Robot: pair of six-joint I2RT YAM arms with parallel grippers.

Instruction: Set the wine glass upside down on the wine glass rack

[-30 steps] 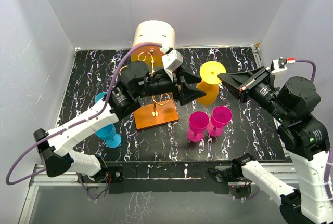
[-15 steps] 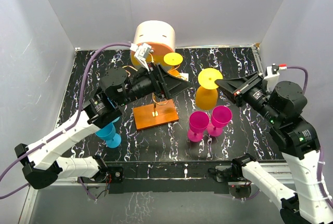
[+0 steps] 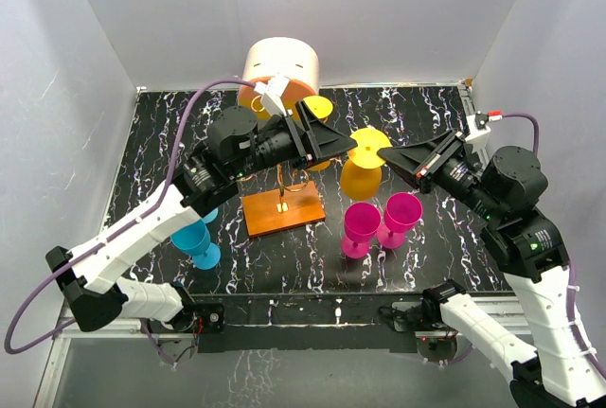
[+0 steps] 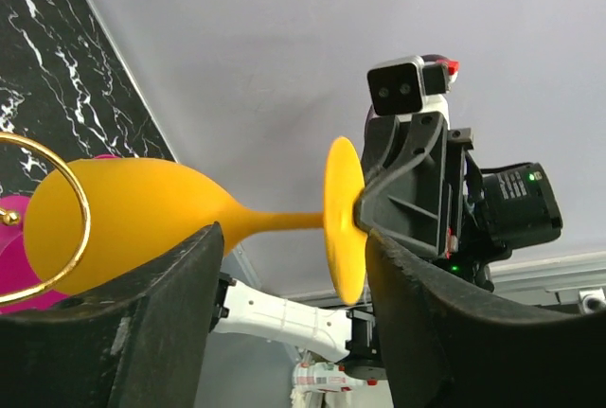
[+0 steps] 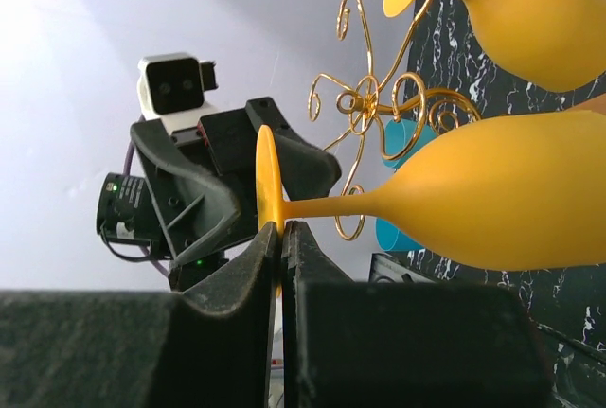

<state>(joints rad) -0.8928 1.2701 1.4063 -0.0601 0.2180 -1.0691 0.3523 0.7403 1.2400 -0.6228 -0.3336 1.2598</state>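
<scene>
Above the desk (image 3: pixel 426 115), just right of the wine glass rack (image 3: pixel 284 214), the yellow wine glass (image 3: pixel 361 179) hangs upside down. The right claw (image 5: pixel 281 228) is closed on its foot rim. The left claw (image 3: pixel 343 143) stands open toward the stem, gripping nothing. The glass looks light, stiff and slick, so the stem seems the safer hold. Scroll arms, a hung glass (image 3: pixel 316 108) and magenta glasses (image 3: pixel 362 223) crowd the path.

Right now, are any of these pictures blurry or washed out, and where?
Top external view: evenly lit and sharp across the table. Left wrist view: the yellow wine glass is crisp, while the left arm's fingers are dark and soft. Right wrist view: bright glare bleaches the upper left corner, the right arm's fingers are blurred, and the gold rack is sharp.
</scene>
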